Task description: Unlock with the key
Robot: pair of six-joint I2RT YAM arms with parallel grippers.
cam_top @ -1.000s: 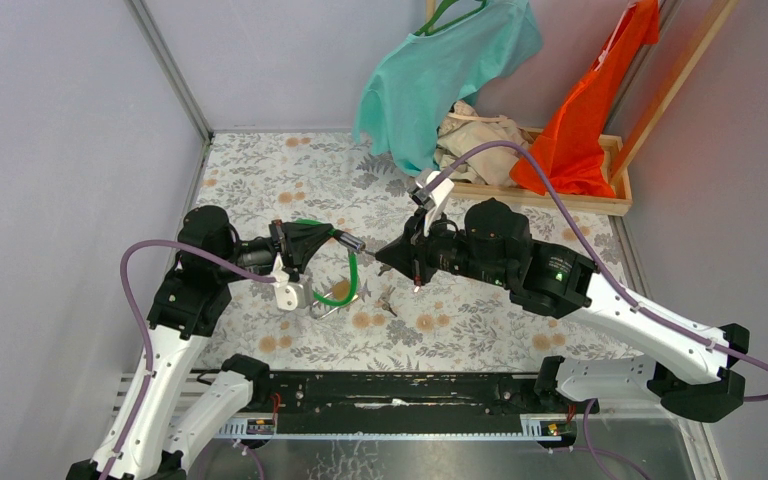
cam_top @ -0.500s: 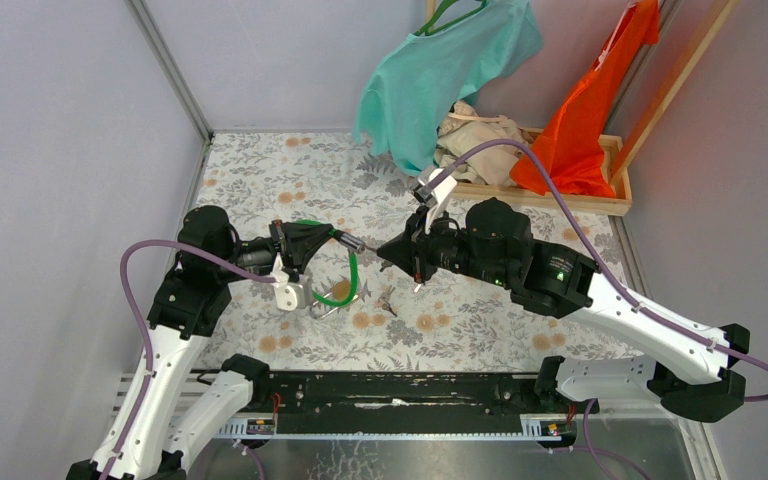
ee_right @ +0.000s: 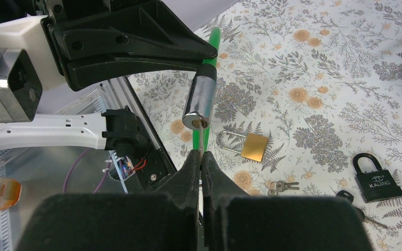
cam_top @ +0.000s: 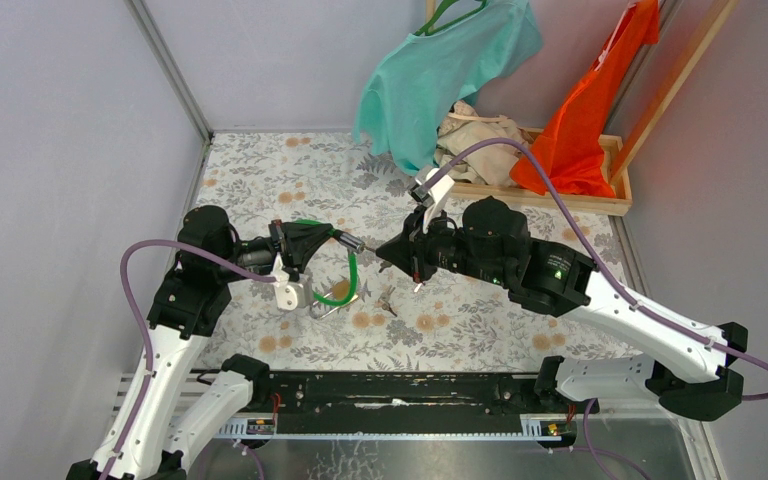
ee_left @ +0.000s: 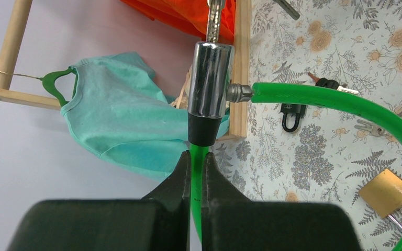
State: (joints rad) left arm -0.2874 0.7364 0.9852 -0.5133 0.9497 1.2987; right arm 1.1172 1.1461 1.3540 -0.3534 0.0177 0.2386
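Nearly there: the key (ee_left: pixel 213 21) is at the keyhole (ee_right: pixel 201 124), but the cable lock (cam_top: pixel 351 272) is not yet open.
The left tool (ee_left: pixel 196 158) is pinched shut on the green cable (ee_left: pixel 335 99) and holds the chrome barrel (ee_left: pixel 210 78), just past its fingertips, up off the worktop (ee_right: pixel 345 63). The cable's other end sits plugged into the barrel's side, so nothing is released. Facing it, the right tool (ee_right: pixel 201 157) is closed tight on the key, whose blade tip meets the keyhole. Pushing it home and turning look left to do.
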